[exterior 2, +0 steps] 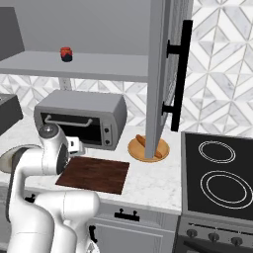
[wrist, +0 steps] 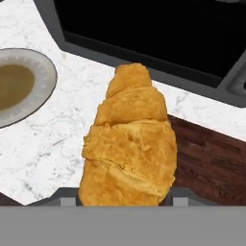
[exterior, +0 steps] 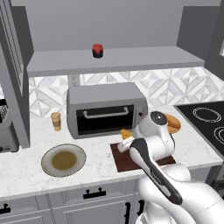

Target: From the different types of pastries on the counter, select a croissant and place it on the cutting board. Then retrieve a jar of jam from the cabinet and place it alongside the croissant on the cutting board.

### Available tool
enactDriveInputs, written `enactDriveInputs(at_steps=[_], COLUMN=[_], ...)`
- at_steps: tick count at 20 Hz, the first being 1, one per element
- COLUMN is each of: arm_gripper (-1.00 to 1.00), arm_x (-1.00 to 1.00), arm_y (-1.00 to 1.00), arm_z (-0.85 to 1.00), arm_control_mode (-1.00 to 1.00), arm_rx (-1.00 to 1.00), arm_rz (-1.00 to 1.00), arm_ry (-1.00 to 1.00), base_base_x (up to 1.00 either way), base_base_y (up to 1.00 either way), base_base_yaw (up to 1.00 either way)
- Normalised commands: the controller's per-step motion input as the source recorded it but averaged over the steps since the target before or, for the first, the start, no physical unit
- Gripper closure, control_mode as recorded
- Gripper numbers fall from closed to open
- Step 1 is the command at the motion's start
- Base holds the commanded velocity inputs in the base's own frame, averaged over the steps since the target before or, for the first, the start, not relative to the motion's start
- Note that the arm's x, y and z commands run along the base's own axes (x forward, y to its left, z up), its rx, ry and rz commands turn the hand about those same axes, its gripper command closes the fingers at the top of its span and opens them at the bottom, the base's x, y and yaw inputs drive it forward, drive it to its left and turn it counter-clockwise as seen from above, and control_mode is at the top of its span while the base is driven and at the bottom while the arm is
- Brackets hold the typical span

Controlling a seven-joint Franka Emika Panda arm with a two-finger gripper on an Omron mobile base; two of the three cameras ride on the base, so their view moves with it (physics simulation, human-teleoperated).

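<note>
Evenly and brightly lit, flat rendered look, no glare. Only soft, faint shadows beneath the cabinet [exterior: 113,61] shelf. Slightly coarse and pixelated throughout, without focus blur.

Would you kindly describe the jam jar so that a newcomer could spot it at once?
Look above the grey toaster oven to the wide flat grey cabinet shelf. Standing alone toward its left side is the small squat dark jar with a red lid. Unlike the tan paper cup on the white marble counter, it is dark.
</note>
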Motion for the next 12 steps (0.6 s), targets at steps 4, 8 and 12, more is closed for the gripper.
enactDriveInputs(at_steps=[4,8,12], arm_gripper=[1.00,1.00,1.00], arm_x=[0.12,0.00,0.00], arm_y=[-0.54,0.00,0.00], arm_z=[0.06,-0.28,-0.53], arm_control_mode=[-1.00,-1.00,-1.00], arm_rx=[-0.02,0.00,-0.19], arm_rz=[-0.06,0.00,0.00], arm_ry=[0.03,0.05,0.20], base_base_x=[0.00,0.00,0.00], base_base_y=[0.00,0.00,0.00], base_base_yaw=[0.00,0.00,0.00])
